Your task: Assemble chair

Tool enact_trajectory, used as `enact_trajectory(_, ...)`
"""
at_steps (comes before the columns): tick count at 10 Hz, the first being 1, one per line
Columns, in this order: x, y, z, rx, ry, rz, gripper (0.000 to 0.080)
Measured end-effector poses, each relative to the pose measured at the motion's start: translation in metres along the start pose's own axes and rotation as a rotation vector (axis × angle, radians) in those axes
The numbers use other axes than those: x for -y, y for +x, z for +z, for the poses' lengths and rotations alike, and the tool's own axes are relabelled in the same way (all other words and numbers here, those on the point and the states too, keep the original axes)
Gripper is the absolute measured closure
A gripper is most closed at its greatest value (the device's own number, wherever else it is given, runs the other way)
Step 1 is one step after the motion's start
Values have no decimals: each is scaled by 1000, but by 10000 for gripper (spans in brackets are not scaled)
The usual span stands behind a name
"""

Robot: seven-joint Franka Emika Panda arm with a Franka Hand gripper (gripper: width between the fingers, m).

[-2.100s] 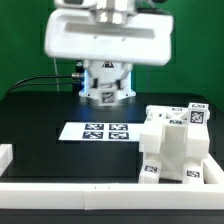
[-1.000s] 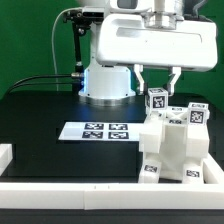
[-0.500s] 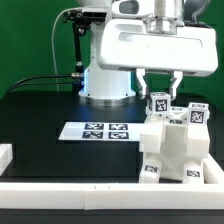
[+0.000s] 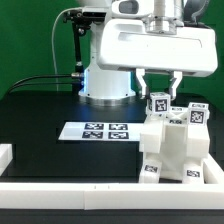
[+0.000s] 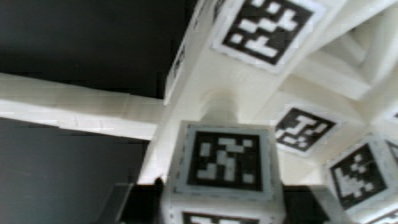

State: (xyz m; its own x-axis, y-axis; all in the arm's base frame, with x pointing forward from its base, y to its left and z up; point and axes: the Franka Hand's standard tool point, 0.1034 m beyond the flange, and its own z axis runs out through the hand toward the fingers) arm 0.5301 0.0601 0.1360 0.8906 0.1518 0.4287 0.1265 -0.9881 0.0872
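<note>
1. Exterior view: gripper (image 4: 159, 93) sits straight above the chair (image 4: 178, 148), fingers hanging either side of a tagged white block (image 4: 158, 101) that stands up from the chair's top.
2. Jaws part-closed, one finger each side of that block; looks like a grip on it, though actual pad contact is too small to confirm.
3. Wrist view agrees: tagged white block (image 5: 226, 160) is centred right under the camera, dark finger edges low at both its sides, more tagged chair faces beyond.
4. Chair itself: one white blocky cluster, several tags showing, on the black table (image 4: 40, 115), just beside the marker board (image 4: 95, 131) on the exterior view's right, close to the white border rail (image 4: 70, 190) in front.
5. Step, as a judgement: seating or turning an upright piece into the chair's top, late-ish in the build since most parts look joined.
6. Next move likely needs a straight downward push or twist with the block kept vertical, then release and lift clear without knocking the neighbouring tagged post (image 4: 196, 113).
7. Risk: tilt jams the joint, or the chair slides on the table.
</note>
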Motion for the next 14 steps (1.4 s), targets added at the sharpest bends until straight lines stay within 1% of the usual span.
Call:
enact_trajectory(2, 0, -5, -1, -9, 0, -11, 517)
enact_trajectory(3, -2, -3, -1, -12, -2, -23, 517)
enact_trajectory(4, -6, 2, -2, -20, -6, -27, 517)
enact_trajectory(7, -9, -3, 2, -21, -12, -51, 517)
enact_trajectory(10, -6, 1, 2, -77, -19, -43, 517)
enact_trajectory(14, -4, 2, 2, -80, -20, -18, 517)
